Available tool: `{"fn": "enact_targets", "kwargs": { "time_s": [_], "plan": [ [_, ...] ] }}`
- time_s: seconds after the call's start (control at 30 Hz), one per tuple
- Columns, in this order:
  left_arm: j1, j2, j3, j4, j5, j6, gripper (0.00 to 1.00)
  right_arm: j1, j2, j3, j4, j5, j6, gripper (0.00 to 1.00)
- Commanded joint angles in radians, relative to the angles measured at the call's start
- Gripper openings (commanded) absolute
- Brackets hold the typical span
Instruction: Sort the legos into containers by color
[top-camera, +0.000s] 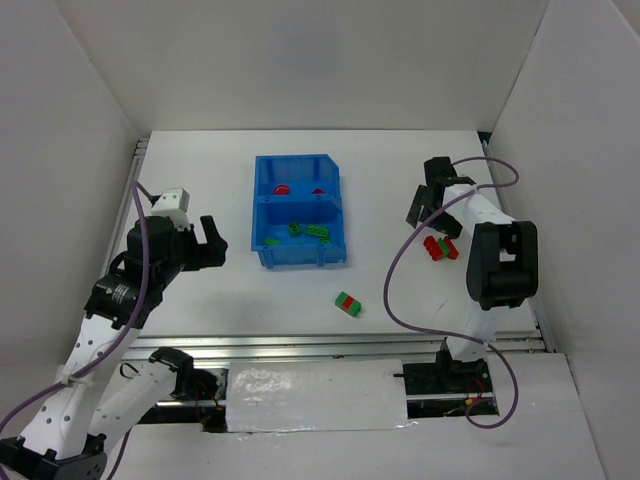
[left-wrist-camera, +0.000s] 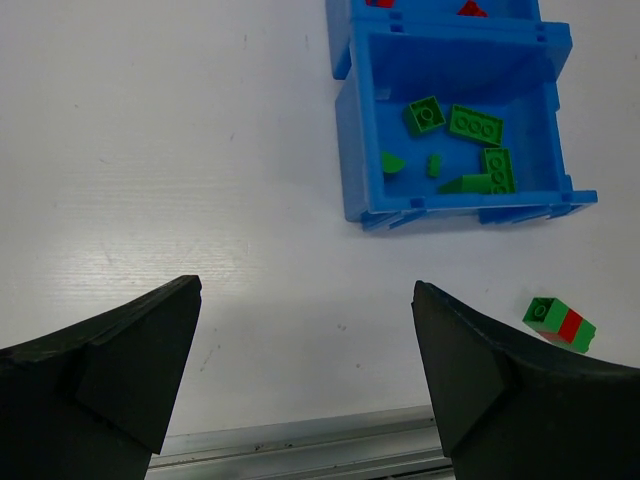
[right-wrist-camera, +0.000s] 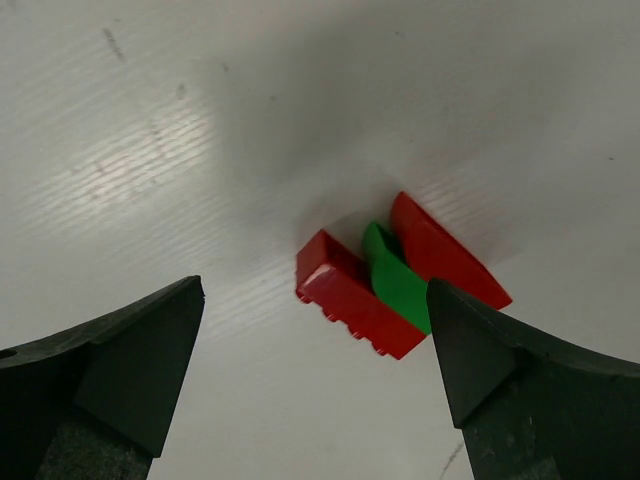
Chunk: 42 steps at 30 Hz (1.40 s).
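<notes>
Bin (top-camera: 300, 258) ctr; lego trio (top-camera: 348, 303) front; lego cluster (top-camera: 440, 247) rt.

Ahead of the left claw (left-wrist-camera: 305, 288), the far compartment (left-wrist-camera: 340, 30) runs off the picture's edge, its red bricks (left-wrist-camera: 471, 9) mere slivers.

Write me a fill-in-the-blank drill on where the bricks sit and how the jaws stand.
1. The blue bin has a near compartment holding only ____ legos.
2. Its far compartment holds only ____ pieces.
3. The right arm's jaws stand open near a cluster with one green piece between ____ red ones.
4. The left arm's open jaws hold ____.

Missing words: green; red; two; nothing.
</notes>
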Motion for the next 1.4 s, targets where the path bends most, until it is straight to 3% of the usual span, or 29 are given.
{"fn": "enact_targets", "kwargs": {
  "time_s": [0.0,0.23,0.63,0.93,1.37],
  "plan": [
    [-0.023,0.004,0.009,0.037,-0.003,0.026,1.00,-0.019,-0.013,0.019,-0.013,0.117,-0.044,1.00],
    [-0.034,0.035,0.006,0.040,-0.010,0.026,1.00,-0.025,-0.071,-0.084,0.150,-0.046,-0.202,1.00],
    [-0.048,0.078,0.006,0.030,-0.036,0.020,0.99,-0.105,-0.059,-0.132,0.238,0.008,-0.243,1.00],
    [-0.049,0.082,0.006,0.027,-0.044,0.019,1.00,-0.110,0.043,-0.075,0.166,-0.221,-0.280,0.99],
    [-0.049,0.067,0.009,0.024,-0.067,0.016,1.00,-0.096,0.053,-0.067,0.060,-0.101,-0.158,0.75]
  ]
}}
